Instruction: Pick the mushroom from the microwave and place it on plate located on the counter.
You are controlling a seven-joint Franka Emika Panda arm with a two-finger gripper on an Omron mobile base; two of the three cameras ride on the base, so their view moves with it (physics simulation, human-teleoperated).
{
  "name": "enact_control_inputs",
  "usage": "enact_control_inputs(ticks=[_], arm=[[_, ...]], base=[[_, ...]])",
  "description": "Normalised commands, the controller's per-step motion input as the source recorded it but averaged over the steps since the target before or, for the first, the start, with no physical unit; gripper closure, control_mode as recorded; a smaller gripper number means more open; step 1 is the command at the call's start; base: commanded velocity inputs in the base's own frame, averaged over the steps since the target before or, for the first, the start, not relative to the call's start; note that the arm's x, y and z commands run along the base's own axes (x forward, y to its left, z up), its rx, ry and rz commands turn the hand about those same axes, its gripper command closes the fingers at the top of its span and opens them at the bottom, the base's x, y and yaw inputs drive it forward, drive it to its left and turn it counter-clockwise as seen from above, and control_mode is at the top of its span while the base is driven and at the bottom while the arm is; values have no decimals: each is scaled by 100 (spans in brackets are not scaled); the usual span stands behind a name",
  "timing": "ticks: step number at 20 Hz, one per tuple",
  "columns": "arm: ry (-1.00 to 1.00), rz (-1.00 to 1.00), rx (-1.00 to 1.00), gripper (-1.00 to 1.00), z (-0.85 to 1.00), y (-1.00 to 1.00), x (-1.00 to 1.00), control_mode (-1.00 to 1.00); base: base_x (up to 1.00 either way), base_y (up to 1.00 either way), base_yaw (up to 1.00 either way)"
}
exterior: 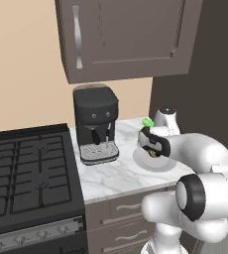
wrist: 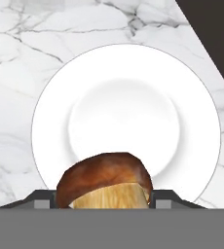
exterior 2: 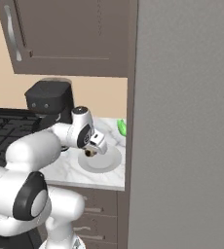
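Observation:
The mushroom [wrist: 104, 182], brown cap over a pale stem, sits between my fingertips, and my gripper [wrist: 103, 198] is shut on it. It hangs a little above the round whitish plate [wrist: 126, 78], which lies on the white marble counter [wrist: 16, 63]. In the left base view my gripper [exterior: 152, 152] hovers over the plate [exterior: 158, 163], and the mushroom [exterior: 152, 153] is a small brown spot under the hand. From the right base camera the mushroom [exterior 2: 89, 152] hangs above the plate [exterior 2: 102, 163]. The microwave is out of view.
A black coffee machine [exterior: 96, 124] stands on the counter [exterior: 111, 176] left of the plate. A green item [exterior: 147, 122] lies behind the plate. A black stove [exterior: 27, 173] is at the left, a dark tall panel [exterior 2: 187, 121] at the right, grey cabinets [exterior: 126, 34] overhead.

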Motion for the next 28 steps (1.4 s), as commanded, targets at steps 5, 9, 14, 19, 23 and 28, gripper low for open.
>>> enact_control_inputs(ticks=[5,9,14,19,23,28], arm=[[0,-7,0,100,-44,-4,25,-100],[0,-5,0,100,-26,-1,30,-100],[0,-1,0,100,-6,-1,18,-100],[0,0,0,-100,0,0,0,-100],[0,0,0,-100,0,0,0,-100],[-4,0,0,-100,9,0,-1,-100]], base=[[0,0,0],[0,0,0],[0,0,0],[0,0,0],[0,0,0],[0,0,0]])
